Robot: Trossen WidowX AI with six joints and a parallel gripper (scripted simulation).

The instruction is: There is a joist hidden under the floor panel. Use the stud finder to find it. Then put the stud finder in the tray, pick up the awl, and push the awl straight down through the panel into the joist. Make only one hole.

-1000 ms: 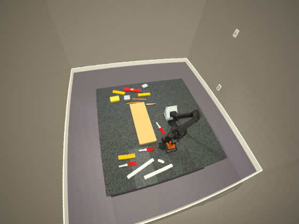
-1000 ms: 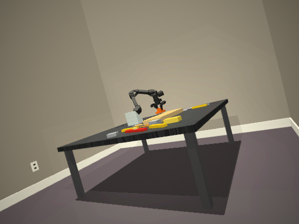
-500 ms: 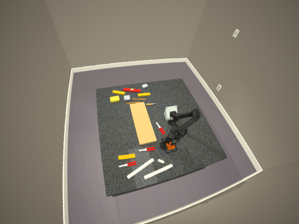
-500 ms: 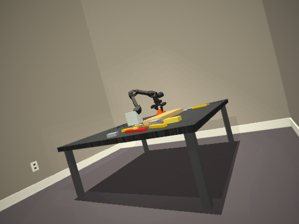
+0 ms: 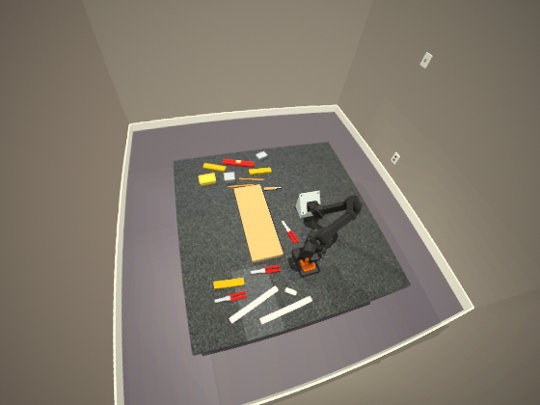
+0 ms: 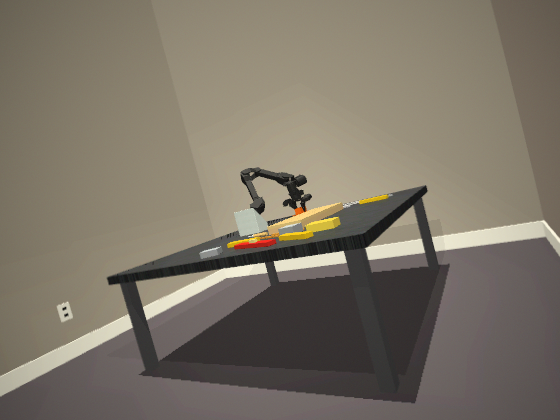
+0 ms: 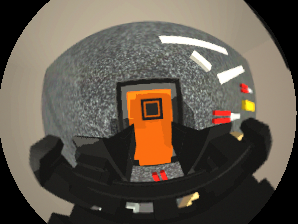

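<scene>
With the end effector (image 5: 307,262) (image 6: 298,204) (image 7: 150,123) pinching the finder (image 5: 307,264) (image 6: 299,211) (image 7: 152,131), opening off-centre could tip it onto the tray's (image 5: 310,274) (image 7: 177,95) twelve-o'clock rim in the wrist view.

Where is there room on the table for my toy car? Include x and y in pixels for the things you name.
Maybe between the long board (image 5: 257,223) and the table's left edge in the top view, or right of the arm's white base (image 5: 302,208) (image 6: 246,223). It's crowded past the board's far end, with blocks and sticks, and at the near end, with pliers and white strips.
</scene>
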